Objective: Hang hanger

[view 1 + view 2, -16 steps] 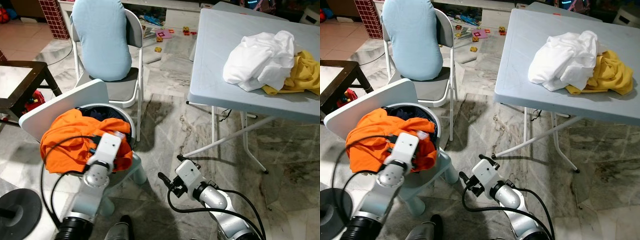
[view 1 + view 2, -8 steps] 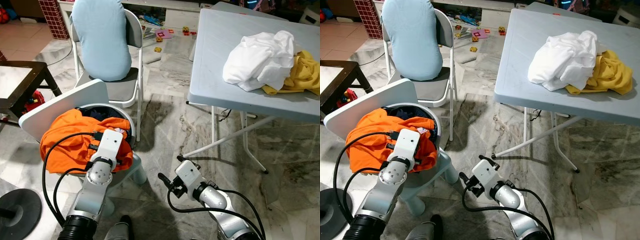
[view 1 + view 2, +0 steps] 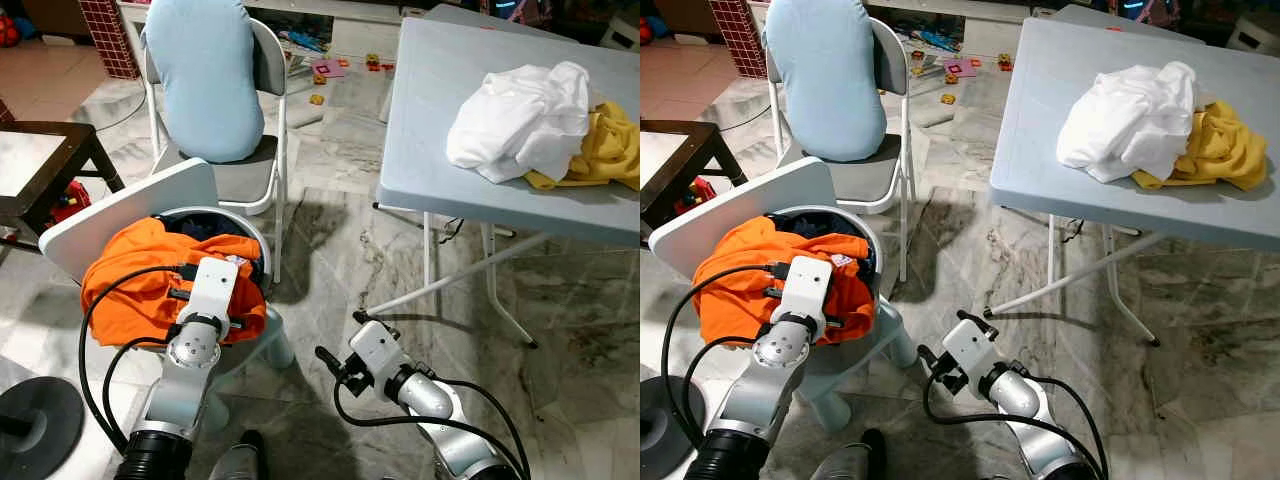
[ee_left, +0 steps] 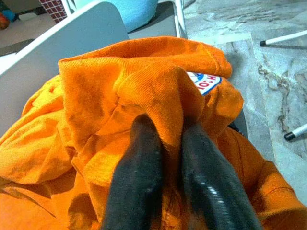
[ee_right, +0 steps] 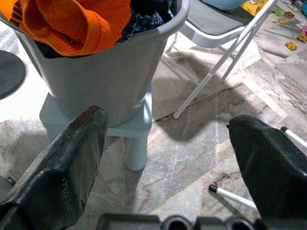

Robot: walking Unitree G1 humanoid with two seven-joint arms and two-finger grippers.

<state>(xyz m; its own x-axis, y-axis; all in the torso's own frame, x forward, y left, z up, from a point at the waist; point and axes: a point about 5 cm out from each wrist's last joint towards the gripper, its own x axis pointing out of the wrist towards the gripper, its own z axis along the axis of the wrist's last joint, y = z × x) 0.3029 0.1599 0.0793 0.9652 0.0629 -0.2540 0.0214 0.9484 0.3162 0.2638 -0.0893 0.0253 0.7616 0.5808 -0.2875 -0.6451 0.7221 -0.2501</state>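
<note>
We saw a grey folding table (image 3: 430,120) holding white and yellow clothes, then a grey bin (image 5: 110,72) on a stool. Our left gripper (image 4: 165,143) was clenched on the bin's orange garment (image 4: 105,96), whose white label (image 4: 204,82) read partly "H CO". Our right gripper (image 5: 168,158) hung released well above the floor. We could make out no hanger.

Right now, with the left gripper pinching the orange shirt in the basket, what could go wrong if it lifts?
1. The left gripper is shut on a small fold of the orange shirt, so the cloth may slip out.
2. The shirt drapes over the rim of the basket, which stands on a small stool; a snag could tip it.
3. Dark clothes underneath may be dragged out.
</note>
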